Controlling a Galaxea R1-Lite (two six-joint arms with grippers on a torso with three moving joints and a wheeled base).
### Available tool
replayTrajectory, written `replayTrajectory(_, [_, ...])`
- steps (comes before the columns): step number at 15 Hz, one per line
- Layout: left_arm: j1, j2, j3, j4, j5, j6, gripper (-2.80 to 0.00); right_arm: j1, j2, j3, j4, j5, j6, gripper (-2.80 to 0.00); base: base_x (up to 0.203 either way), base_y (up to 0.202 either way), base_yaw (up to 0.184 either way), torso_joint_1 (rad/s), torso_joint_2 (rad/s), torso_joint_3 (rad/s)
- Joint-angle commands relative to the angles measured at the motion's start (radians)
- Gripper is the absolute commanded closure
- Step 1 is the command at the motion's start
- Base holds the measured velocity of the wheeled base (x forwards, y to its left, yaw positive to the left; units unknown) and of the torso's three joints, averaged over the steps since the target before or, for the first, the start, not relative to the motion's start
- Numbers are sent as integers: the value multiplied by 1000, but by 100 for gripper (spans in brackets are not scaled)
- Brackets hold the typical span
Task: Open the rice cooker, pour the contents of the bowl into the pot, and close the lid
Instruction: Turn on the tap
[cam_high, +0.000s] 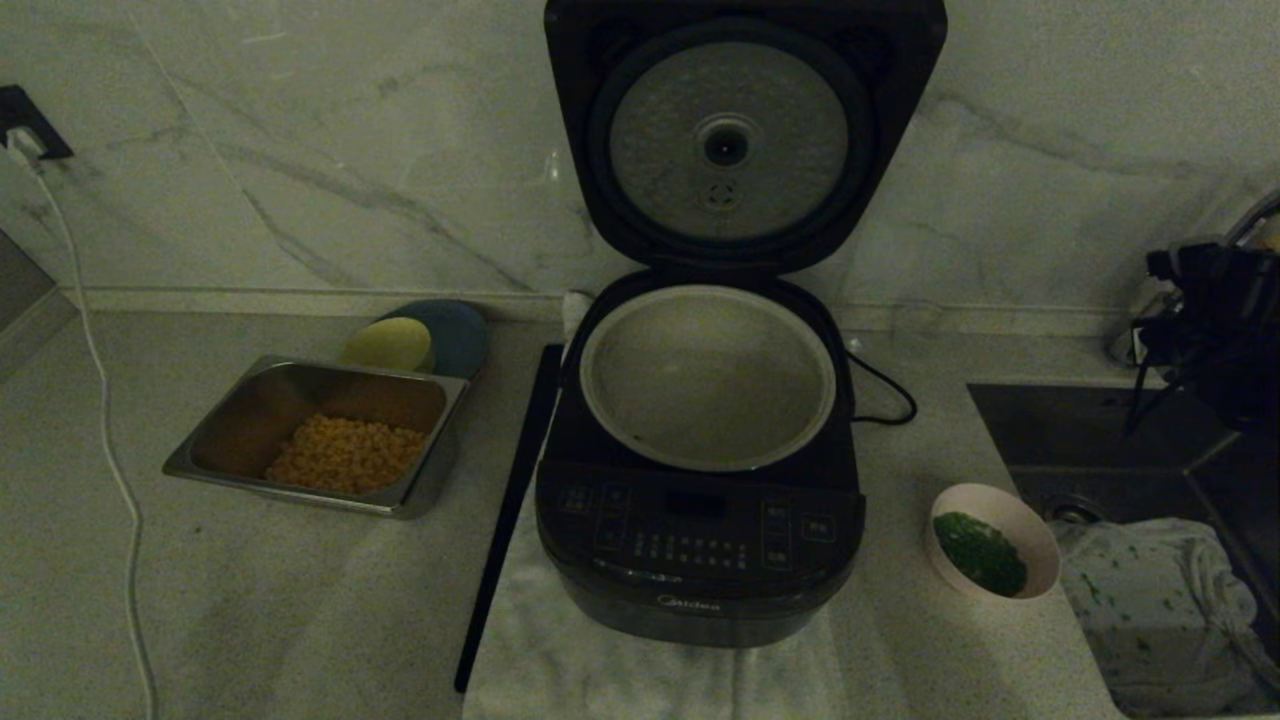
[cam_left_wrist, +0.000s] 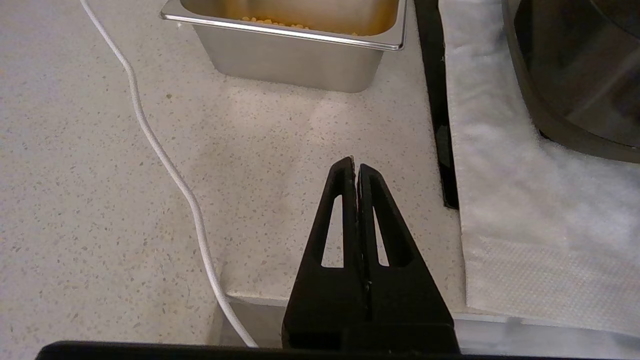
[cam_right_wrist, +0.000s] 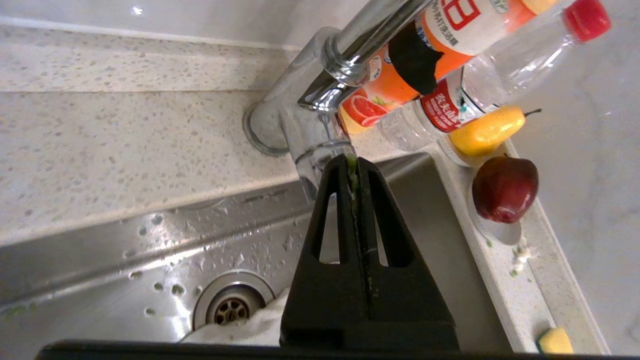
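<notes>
The black rice cooker (cam_high: 700, 540) stands mid-counter on a white cloth. Its lid (cam_high: 745, 130) is swung up against the wall, silver inner plate facing me. The light-grey pot (cam_high: 708, 375) inside looks empty. Right of the cooker sits the small pale bowl (cam_high: 992, 540) holding the chopped green herbs (cam_high: 980, 552). My right gripper (cam_right_wrist: 352, 162) is shut over the sink near the tap, with green scraps stuck between its fingers; that arm (cam_high: 1205, 320) shows far right, behind the bowl. My left gripper (cam_left_wrist: 356, 164) is shut and holds nothing, low over the counter's front edge, left of the cooker.
A steel tray (cam_high: 200, 455) of yellow kernels and a yellow-green bowl (cam_high: 390, 345) sit left of the cooker. A black strip (cam_high: 510, 500) lies along the cloth's left edge. A white cable (cam_left_wrist: 165, 160) crosses the counter. The sink (cam_high: 1090, 420) holds a cloth (cam_high: 1160, 600); bottles and fruit (cam_right_wrist: 505, 187) stand by the tap (cam_right_wrist: 320, 95).
</notes>
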Motion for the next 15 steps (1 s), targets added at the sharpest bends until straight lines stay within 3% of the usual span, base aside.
replayTrajectory(1, [0,0,0,0,0,0,0,-1,42,-38,-3,-1,-3,0,0,0,0,0,0,0])
replayTrajectory(10, [0,0,0,0,0,0,0,-9,149,-184,-1,10,-9,0,0,0,0,0,0,0])
replayTrajectory(15, [0,0,0,0,0,0,0,-9,147,-196,2,18,-18,0,0,0,0,0,0,0])
